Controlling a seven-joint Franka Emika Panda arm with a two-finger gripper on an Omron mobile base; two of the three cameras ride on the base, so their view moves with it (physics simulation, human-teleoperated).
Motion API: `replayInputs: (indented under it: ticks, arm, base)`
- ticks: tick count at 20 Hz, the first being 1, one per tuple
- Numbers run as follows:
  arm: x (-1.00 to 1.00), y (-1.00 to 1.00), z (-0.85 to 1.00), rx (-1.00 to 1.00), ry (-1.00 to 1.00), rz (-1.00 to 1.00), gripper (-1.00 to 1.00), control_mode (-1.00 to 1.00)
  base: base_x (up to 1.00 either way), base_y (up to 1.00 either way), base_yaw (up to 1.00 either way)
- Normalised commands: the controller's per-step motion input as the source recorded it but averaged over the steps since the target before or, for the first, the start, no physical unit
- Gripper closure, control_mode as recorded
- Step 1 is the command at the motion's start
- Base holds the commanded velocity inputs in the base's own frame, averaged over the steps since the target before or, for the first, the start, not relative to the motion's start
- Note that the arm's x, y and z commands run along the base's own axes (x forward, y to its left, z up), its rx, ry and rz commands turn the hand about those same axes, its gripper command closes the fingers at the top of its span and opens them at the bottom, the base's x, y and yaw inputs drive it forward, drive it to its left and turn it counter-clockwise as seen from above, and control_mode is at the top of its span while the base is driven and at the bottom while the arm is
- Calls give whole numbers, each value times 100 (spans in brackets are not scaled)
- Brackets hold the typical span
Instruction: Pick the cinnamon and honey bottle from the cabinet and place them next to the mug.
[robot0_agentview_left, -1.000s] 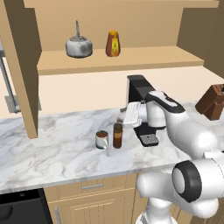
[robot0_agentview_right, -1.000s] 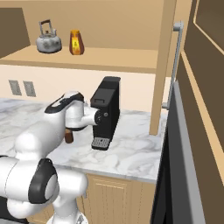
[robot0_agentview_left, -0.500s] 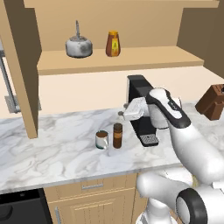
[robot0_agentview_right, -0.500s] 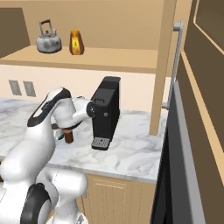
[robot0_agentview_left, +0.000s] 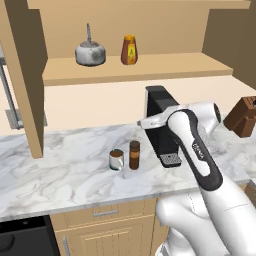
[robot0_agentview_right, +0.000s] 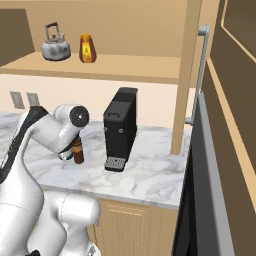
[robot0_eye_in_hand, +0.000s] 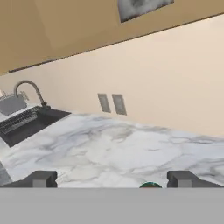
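The cinnamon (robot0_agentview_left: 134, 154), a slim dark brown jar, stands upright on the marble counter just right of the silvery mug (robot0_agentview_left: 116, 160). It also shows past my arm as the cinnamon (robot0_agentview_right: 77, 152). The amber honey bottle (robot0_agentview_left: 129, 50) with a yellow label sits on the cabinet shelf (robot0_agentview_left: 170, 65), right of a kettle; it is the honey bottle (robot0_agentview_right: 87, 48) from the other side. My gripper (robot0_eye_in_hand: 113, 179) is open and empty, its fingertips (robot0_eye_in_hand: 41, 178) far apart. The hand (robot0_agentview_left: 146, 122) hangs above and right of the cinnamon, apart from it, in front of the coffee machine.
A grey kettle (robot0_agentview_left: 90, 52) shares the shelf. A black coffee machine (robot0_agentview_left: 161, 125) stands on the counter behind my hand, and a knife block (robot0_agentview_left: 243, 116) at far right. The hand view looks along the counter to wall outlets (robot0_eye_in_hand: 111, 103) and a sink (robot0_eye_in_hand: 26, 119).
My arm has swung up and nearer the cameras, and the hand has lifted slightly away from the cinnamon. The cinnamon and mug have not moved. The gripper stays open.
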Motion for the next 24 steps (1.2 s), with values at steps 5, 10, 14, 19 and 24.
replayInputs:
  ticks: [5,10,14,19,24]
  arm:
    - [-40,-24,52,0,11,-28,-100,-100]
    - [-17,-27,85,0,5,-30,-100,-100]
    - [-12,-26,100,0,4,-30,-100,-100]
    - [-3,-11,99,-3,0,-19,-100,-100]
    - [44,-1,72,-12,0,-8,-100,-100]
  base:
    - [0,0,0]
    - [0,0,0]
    - [0,0,0]
    - [0,0,0]
    - [0,0,0]
